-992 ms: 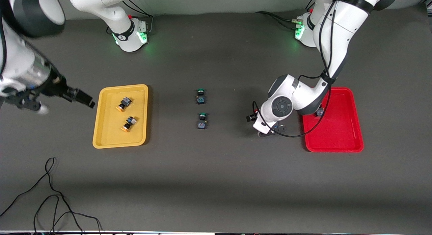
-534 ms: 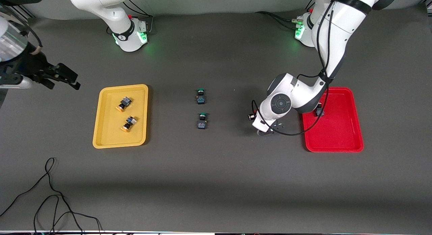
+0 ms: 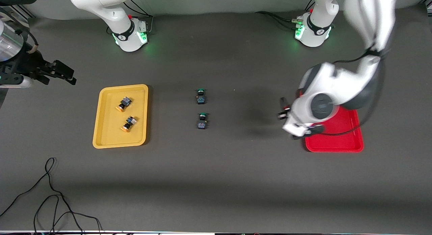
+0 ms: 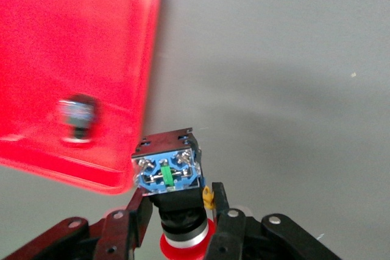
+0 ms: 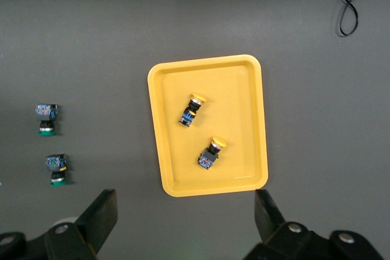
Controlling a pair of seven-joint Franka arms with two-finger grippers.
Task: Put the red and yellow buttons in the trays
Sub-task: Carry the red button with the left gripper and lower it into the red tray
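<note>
Left gripper fingers clamped on red-capped button, red tray at three o'clock; right gripper waited, fingers apart, above yellow tray.

- Two buttons lie in one tray at the right arm's end of the counter.
- Two more switches sit mid-counter.
- Another tray holds one button.

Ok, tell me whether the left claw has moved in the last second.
Yes. The left claw, shut on a red button, has shifted toward the red tray, from the bare table near the green buttons to the tray's edge.
</note>
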